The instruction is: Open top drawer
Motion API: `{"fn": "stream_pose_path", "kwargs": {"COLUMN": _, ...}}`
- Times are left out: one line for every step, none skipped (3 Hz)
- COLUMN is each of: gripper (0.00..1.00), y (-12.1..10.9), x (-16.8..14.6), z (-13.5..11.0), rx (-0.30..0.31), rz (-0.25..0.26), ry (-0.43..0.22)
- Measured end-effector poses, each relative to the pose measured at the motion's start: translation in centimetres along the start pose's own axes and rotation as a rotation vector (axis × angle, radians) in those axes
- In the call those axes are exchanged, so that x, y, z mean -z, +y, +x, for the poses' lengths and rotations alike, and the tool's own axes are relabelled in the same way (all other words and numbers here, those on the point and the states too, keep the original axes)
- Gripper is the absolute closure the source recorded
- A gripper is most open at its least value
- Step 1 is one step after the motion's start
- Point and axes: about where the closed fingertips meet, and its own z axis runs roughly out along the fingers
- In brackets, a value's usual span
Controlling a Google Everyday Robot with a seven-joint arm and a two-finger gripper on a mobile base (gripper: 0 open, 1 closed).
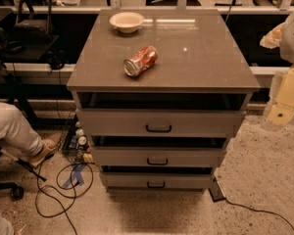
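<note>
Starting at the left, we see a seated person's leg (12, 126) and shoe (41, 151) beside loose cables (63, 190) on the floor. On the cabinet top (206, 62) a pale bowl (127, 21) sits at the back, and a red can (140, 60) lies on its side nearer the front. Just under the cabinet top's front edge is the top drawer (112, 122), the widest of three fronts, with its small black handle (159, 128) at the centre. A dark band shows above the front, and we cannot tell whether the drawer is already out a little. The two lower drawers (157, 156) sit beneath it. At the far right edge hangs our gripper (283, 104), off the cabinet's right side and well apart from the handle; it is spread fully open. We judge the reach to be the step in hand. Next we must bring the gripper leftward to the handle, close on the bar, then pull straight out from the cabinet.
</note>
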Motion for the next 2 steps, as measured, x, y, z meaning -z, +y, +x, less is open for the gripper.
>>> {"fn": "stream_pose_path", "kwargs": {"gripper": 0.0, "y": 0.0, "x": 0.0, "z": 0.0, "rx": 0.0, "rz": 0.0, "ry": 0.0}}
{"fn": "stream_pose_path", "kwargs": {"gripper": 0.0, "y": 0.1, "x": -1.6, "z": -0.2, "rx": 0.025, "rz": -0.014, "ry": -0.043}}
